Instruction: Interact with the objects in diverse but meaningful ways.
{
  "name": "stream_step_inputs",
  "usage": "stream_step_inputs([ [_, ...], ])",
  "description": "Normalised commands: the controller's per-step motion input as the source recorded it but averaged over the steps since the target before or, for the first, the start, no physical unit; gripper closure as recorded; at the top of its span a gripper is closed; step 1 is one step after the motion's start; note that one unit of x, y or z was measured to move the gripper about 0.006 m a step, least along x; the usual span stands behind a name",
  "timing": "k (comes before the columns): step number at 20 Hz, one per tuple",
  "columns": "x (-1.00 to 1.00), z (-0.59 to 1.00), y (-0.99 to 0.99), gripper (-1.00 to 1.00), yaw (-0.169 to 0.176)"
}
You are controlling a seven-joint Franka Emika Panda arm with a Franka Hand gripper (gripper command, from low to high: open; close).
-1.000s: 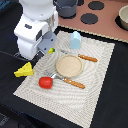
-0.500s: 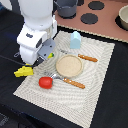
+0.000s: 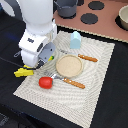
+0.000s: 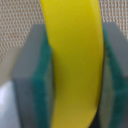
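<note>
In the wrist view a yellow banana fills the gap between my gripper's green pads, which press on both of its sides. The exterior view shows my gripper low at the woven mat's edge on that view's left, with a yellow end sticking out beside it. That end is the banana, not the cheese wedge. A red tomato-like ball lies on the mat just next to the gripper. A white-blue carton stands at the mat's far side.
A round tan plate sits mid-mat, between an orange-handled fork and knife. A grey pan and a stove top with dark burners are at the back. The woven mat lies on a dark table.
The arm has come down towards the yellow items at the mat's edge. The tomato, carton, plate and cutlery have not moved.
</note>
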Motion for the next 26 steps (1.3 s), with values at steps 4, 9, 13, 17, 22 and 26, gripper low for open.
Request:
stream_step_inputs([
  [4,-0.08,-0.01,0.13,-1.0,0.0],
  [9,-0.04,0.95,0.22,-1.0,-0.051],
  [13,-0.12,1.0,0.18,-1.0,-0.042],
  [17,-0.2,0.86,0.0,-1.0,-0.043],
  [22,-0.42,0.36,-0.24,-1.0,-0.001],
  [26,-0.62,-0.04,-0.47,-1.0,0.012],
])
